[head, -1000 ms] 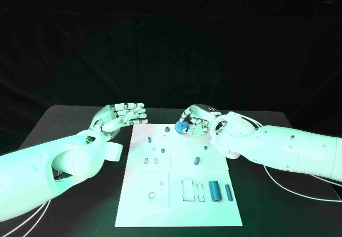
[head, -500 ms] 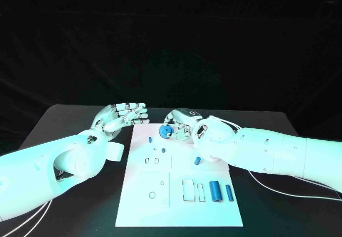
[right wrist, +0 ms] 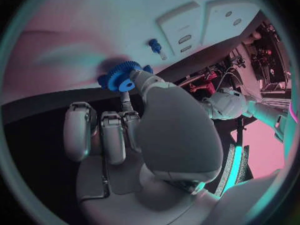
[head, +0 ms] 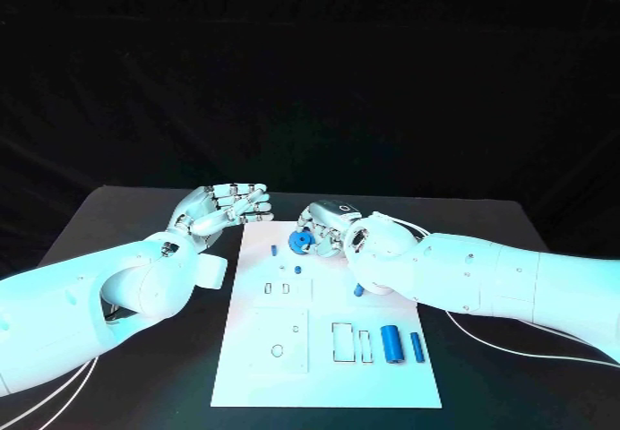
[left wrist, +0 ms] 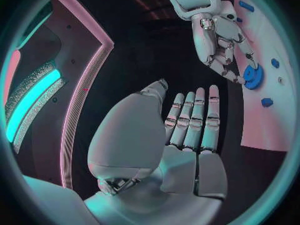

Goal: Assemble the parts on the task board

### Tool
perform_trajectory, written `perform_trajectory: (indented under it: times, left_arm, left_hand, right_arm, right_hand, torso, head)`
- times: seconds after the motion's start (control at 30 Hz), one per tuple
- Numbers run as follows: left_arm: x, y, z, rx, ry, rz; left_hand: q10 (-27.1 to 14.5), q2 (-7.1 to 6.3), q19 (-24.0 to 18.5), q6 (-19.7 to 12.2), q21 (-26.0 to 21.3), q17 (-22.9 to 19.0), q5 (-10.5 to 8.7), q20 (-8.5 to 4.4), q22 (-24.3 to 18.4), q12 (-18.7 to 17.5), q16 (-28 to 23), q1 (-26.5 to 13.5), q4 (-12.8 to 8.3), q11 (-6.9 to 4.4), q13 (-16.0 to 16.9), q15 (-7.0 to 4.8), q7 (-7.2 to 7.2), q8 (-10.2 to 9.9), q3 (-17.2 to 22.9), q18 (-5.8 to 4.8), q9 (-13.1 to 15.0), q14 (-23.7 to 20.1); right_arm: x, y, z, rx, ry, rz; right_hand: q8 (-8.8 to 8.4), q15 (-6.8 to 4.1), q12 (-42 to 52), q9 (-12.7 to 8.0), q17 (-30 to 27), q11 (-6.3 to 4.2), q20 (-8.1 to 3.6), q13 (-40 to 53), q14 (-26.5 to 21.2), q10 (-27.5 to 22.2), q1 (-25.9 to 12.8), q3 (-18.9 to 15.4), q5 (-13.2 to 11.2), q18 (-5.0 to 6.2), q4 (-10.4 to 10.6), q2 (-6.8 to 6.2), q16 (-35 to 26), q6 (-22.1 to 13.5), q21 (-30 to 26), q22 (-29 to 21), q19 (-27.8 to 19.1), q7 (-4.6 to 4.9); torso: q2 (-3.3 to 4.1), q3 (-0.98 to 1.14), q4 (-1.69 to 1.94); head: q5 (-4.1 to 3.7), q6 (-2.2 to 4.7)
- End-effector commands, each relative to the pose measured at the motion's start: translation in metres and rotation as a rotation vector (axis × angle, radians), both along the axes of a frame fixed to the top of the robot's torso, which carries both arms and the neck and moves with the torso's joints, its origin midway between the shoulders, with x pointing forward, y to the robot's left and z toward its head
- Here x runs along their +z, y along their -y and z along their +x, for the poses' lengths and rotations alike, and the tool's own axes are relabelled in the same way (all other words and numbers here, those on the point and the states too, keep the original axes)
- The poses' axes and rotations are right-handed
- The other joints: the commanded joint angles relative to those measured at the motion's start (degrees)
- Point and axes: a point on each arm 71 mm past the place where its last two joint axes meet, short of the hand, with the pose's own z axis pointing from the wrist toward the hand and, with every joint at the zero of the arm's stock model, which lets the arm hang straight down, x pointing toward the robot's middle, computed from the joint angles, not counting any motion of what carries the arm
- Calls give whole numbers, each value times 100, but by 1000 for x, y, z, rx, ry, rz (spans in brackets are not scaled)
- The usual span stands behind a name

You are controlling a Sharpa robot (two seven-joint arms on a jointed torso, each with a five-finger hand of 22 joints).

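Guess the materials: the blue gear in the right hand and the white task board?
Blue gear: likely moulded or printed plastic; uniform matte blue, crisp teeth, no metallic glint. Right hand pinches it. Task board: flat white plate, matte, probably plastic or painted sheet; the pictures can't settle which.

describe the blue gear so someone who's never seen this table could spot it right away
Find the white board in the middle of the black table, then its far end. The gear is there, pinched in the right robot hand. It is the one round, toothed blue piece with a centre hole; the other parts are small pegs and cylinders.
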Motion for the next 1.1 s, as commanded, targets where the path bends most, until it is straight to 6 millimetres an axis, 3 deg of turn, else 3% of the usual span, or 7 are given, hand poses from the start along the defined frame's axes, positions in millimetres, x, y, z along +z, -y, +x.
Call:
perform_trajectory:
  times: [0.03, 0.47, 0.63, 0.73, 1.1]
  left_arm:
    - [2, 2, -1, -16, 5, -11]
    - [2, 2, 0, -17, 4, -10]
    - [2, 2, -1, -18, 3, -10]
    - [2, 2, -1, -17, 3, -10]
    - [1, 1, -1, -14, 2, -8]
  left_hand:
    - [7, -36, 38, 0, -2, 8, -30, 10, -7, -31, -18, 1, -1, 41, 1, -11, 176, -6, 23, 79, -7, -30]
    - [2, -42, 37, -5, -7, 20, -31, 13, -17, -35, -40, -4, 1, 44, 1, -6, 178, -8, 37, 80, -9, -48]
    - [2, -42, 37, -5, -7, 20, -31, 13, -17, -35, -40, -4, 1, 44, 1, -6, 178, -8, 37, 80, -9, -48]
    - [2, -42, 37, -5, -7, 20, -31, 13, -17, -35, -40, -4, 1, 44, 1, -6, 178, -8, 37, 80, -9, -48]
    - [-1, -45, 37, -7, -8, 24, -32, 14, -19, -37, -45, -7, 2, 45, 0, -5, 179, -9, 40, 80, -10, -51]
  right_arm:
    - [-3, -2, 0, 7, -11, -37]
    - [-5, -4, 1, 7, -29, -57]
    - [-5, -5, 3, -2, -29, -45]
    - [-6, -5, 4, -5, -42, -41]
    - [-10, -2, 4, 1, -97, -39]
  right_hand:
    - [26, -46, 23, 46, 1270, -6, -6, 871, 559, 151, -34, 45, 0, -95, -5, 24, 34, 50, 12, 207, 24, -38]
    - [0, -34, -8, 44, 1255, 10, 2, 831, 556, 118, -182, 79, -94, -91, -41, -45, 30, -3, -4, 199, 11, -21]
    - [-328, 84, -116, -72, 1240, 152, 94, 690, 552, -7, -488, -60, -301, -82, -33, -157, 28, -542, -61, 162, -29, 137]
    - [-464, 149, -181, -123, 1236, 218, 159, 603, 551, -90, -581, -296, -281, -73, 8, -111, 28, -736, -88, 147, -45, 204]
    - [-388, 137, -149, -96, 1260, 193, 171, 648, 555, -59, -691, -493, 18, -80, 100, 9, 35, -539, -60, 200, -16, 167]
  torso:
    - [0, 5, -9]
    - [-4, 5, -12]
    - [-3, 2, -7]
    - [-3, 3, -2]
    - [-6, 2, -10]
  head:
    - [13, -3]
    - [-4, 4]
    - [-12, 13]
    - [-16, 15]
    - [-10, -1]
